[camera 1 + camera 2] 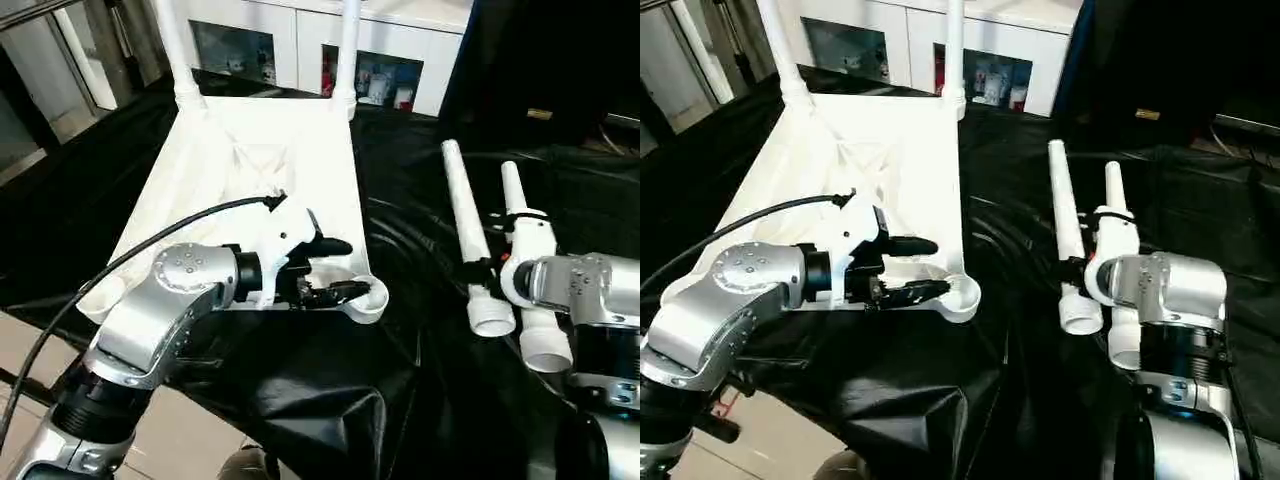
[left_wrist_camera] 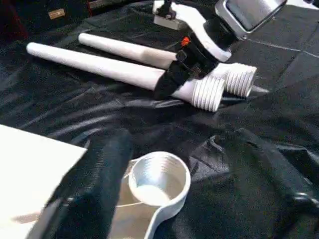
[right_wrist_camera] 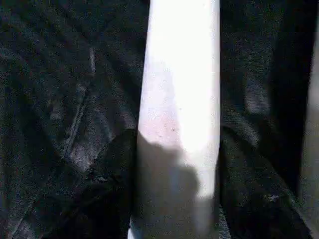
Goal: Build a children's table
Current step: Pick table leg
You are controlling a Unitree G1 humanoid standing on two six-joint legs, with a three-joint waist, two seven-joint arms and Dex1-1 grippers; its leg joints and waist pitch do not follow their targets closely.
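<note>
The white tabletop (image 1: pixel 250 160) lies underside up on the black cloth, with two legs (image 1: pixel 346 50) standing in its far corner sockets. My left gripper (image 1: pixel 340 268) is open at the tabletop's near right corner. Its fingers (image 2: pixel 94 189) flank the empty round socket (image 2: pixel 159 177) without touching it. Two loose legs lie side by side to the right. My right gripper (image 1: pixel 480 265) is shut on the left loose leg (image 1: pixel 462 200) near its threaded end, and that leg (image 3: pixel 179 99) fills the gap between its fingers (image 3: pixel 109 199). The other loose leg (image 1: pixel 515 195) rests just beside it.
The black-draped work table's front edge (image 1: pixel 300 400) runs just under my left forearm, with floor below. A white cabinet (image 1: pixel 300 40) stands behind the table. A black cable (image 1: pixel 150 245) arcs over my left arm.
</note>
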